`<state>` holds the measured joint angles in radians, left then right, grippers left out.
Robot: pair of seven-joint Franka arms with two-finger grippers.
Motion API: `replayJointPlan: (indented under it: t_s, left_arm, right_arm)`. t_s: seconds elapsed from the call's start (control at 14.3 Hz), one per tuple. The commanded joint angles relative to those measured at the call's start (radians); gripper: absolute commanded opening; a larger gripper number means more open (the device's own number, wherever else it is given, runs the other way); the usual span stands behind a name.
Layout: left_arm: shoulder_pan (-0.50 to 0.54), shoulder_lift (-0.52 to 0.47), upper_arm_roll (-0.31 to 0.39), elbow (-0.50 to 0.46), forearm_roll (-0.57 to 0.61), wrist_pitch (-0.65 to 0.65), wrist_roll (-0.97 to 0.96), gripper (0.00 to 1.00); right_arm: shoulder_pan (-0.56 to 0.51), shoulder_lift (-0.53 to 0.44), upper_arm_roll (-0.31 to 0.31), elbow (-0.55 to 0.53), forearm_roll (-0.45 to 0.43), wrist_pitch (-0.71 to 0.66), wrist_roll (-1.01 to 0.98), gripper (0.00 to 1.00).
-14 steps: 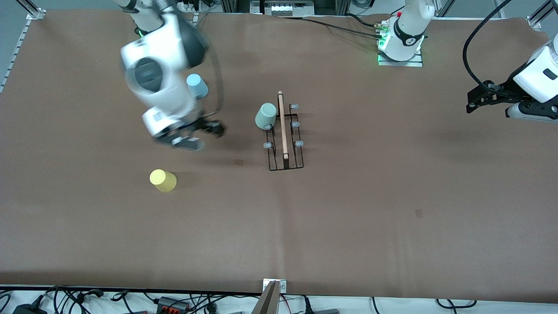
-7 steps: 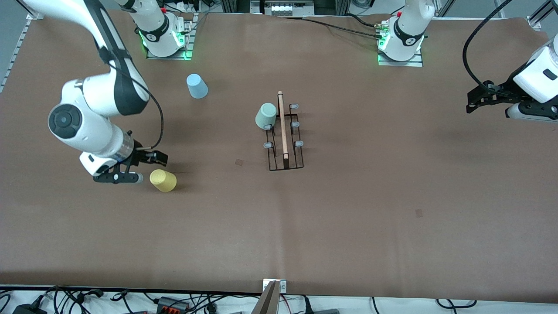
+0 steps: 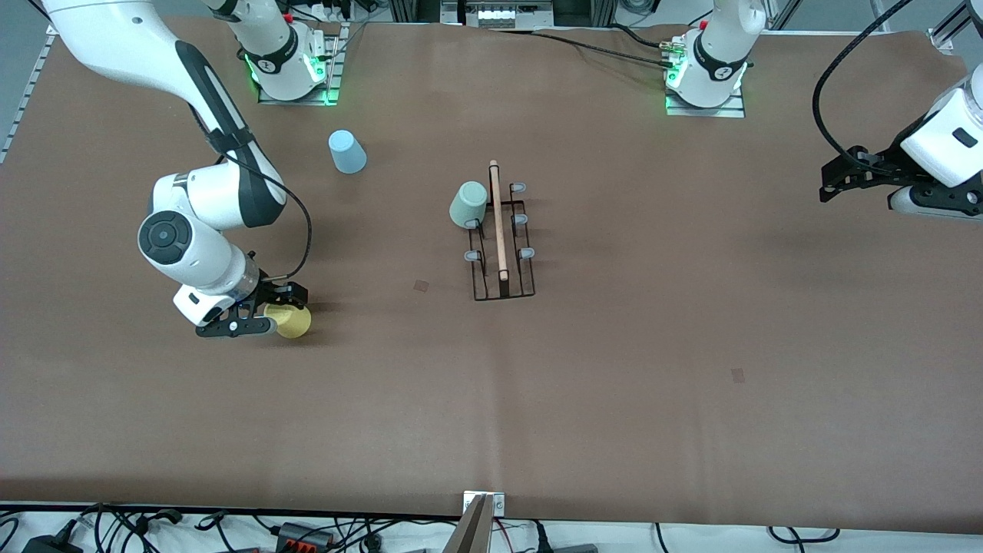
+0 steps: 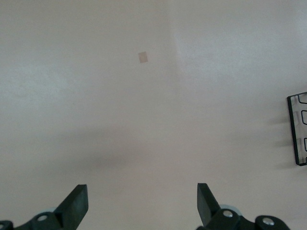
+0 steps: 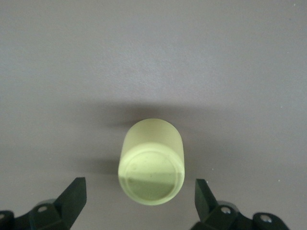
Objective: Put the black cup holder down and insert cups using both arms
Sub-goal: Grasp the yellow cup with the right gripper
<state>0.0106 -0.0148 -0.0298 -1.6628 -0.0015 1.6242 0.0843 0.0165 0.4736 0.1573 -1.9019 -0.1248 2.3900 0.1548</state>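
I see the right gripper [image 3: 270, 311] low over the yellow cup [image 3: 292, 322], jaws apart, cup between them but not clamped. Black cup holder [image 3: 501, 244] sits mid-bench, mint cup [image 3: 468, 205] on one prong at its end farthest from the camera. Blue cup [image 3: 347, 151] stands near the right arm's base. Left gripper [image 3: 843, 173] waits at its end of the bench, jaws apart.
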Motion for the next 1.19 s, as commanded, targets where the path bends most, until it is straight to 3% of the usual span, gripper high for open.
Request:
replayJointPlan:
  t_s: [0.0,0.28,0.42,0.7,0.98,1.12]
  left_arm:
    - [0.0,0.015,0.001,0.032,-0.012,-0.018,-0.009,1.0]
    - [-0.001,0.016,0.001,0.032,-0.011,-0.018,-0.015,1.0]
    - [0.0,0.022,0.001,0.034,-0.012,-0.017,-0.017,1.0]
    - [-0.001,0.022,0.001,0.034,-0.012,-0.017,-0.017,1.0]
    - [0.0,0.022,-0.001,0.034,-0.012,-0.017,-0.017,1.0]
    - [-0.001,0.022,-0.001,0.034,-0.012,-0.017,-0.017,1.0]
  right_arm:
    - [-0.009,0.023,0.005,-0.014,-0.018,0.055,-0.014,1.0]
    - [-0.009,0.054,0.004,-0.031,-0.024,0.118,-0.018,0.97]
    - [-0.009,0.054,0.001,-0.029,-0.044,0.118,-0.05,0.58]
    - [-0.012,0.042,-0.015,-0.023,-0.045,0.112,-0.118,0.16]
    - [0.049,-0.077,-0.015,-0.019,-0.039,0.0,-0.104,0.09]
    - [0.091,-0.136,-0.009,0.006,-0.029,-0.095,0.034,0.09]
